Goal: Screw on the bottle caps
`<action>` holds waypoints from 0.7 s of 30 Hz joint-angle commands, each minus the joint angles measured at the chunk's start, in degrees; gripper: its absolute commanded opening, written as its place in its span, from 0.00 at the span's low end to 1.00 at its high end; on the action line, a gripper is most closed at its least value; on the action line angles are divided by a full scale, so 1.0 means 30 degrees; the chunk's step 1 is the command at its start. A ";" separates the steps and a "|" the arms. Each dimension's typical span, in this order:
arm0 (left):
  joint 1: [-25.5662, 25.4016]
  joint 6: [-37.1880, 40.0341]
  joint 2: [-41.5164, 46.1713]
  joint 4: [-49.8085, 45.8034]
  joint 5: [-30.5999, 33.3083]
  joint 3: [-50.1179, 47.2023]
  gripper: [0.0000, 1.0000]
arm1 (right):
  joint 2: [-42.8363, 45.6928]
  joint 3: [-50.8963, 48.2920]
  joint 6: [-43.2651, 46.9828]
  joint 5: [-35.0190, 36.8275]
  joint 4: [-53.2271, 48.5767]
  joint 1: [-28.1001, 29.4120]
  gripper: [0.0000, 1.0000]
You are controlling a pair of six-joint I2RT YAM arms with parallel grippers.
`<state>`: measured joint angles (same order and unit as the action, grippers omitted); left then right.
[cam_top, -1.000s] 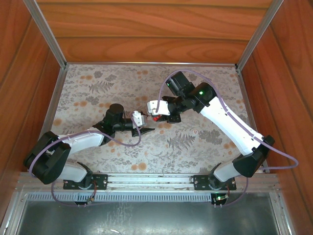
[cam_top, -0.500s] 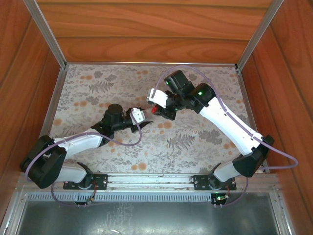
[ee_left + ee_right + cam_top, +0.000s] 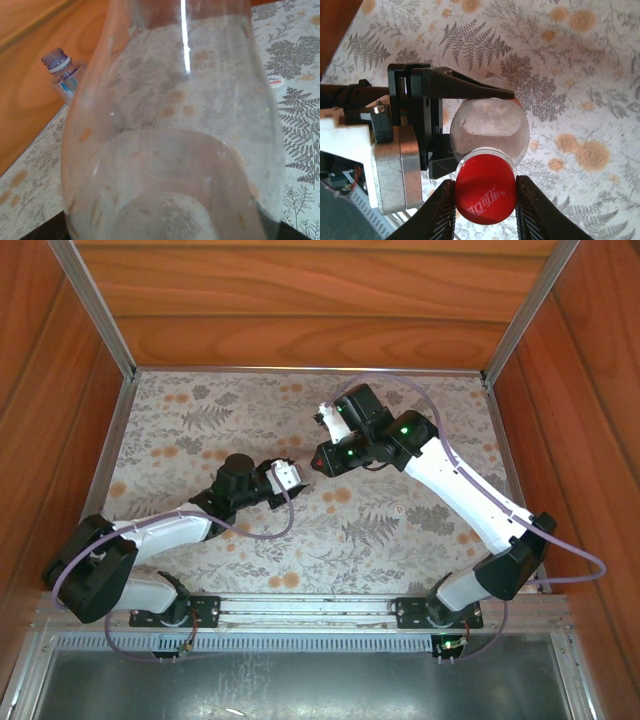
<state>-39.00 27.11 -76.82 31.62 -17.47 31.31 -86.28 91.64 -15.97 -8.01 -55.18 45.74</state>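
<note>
1. The right gripper [image 3: 485, 186] is pinching the red cap [image 3: 485, 197]. One finger is pressing on each side of its rim, and the printed top is facing back toward the wrist.
2. The left gripper [image 3: 287, 480] is clamping the clear bottle [image 3: 489, 131] by its body, about half open. From the right wrist, one black finger is lying along one flank of the bottle and the other is sitting against the opposite flank.
3. The bottle is lying straight beyond the right fingertips, its long axis running on away from them, so cap and neck are looking lined up. The cap is hiding the mouth, so I cannot tell whether the threads are biting.
4. The coming move is probably hinging on that shared axis, with the right wrist rolling about it while the left braces. Any tilt is risking a crossed thread.
5. Beyond the left fingers, past the held bottle, the second bottle [image 3: 62, 75] is sitting off to the left. The white cap [image 3: 276, 83] is lying off to the right on the cloth [image 3: 300, 125], well apart from it.
</note>
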 commanded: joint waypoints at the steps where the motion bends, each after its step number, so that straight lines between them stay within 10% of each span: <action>1: -0.0128 0.0169 -0.0205 0.0174 0.0942 0.0581 0.54 | 0.0005 0.0319 -0.2304 -0.1700 -0.0596 0.0115 0.27; 11: -0.0079 0.0072 0.0120 0.0177 -0.2067 -0.0300 0.55 | 0.1971 -0.0866 0.9027 -0.2365 0.1034 -0.0304 0.72; 21: -0.0018 0.0104 0.0015 0.0091 -0.5144 -0.0519 0.55 | 0.4355 -0.3066 2.2139 -0.3741 0.0637 -0.0478 0.79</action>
<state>-39.11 27.20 -76.93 31.62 -28.08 30.09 -72.40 82.04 33.23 -15.81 -50.57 44.91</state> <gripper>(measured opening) 0.554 0.791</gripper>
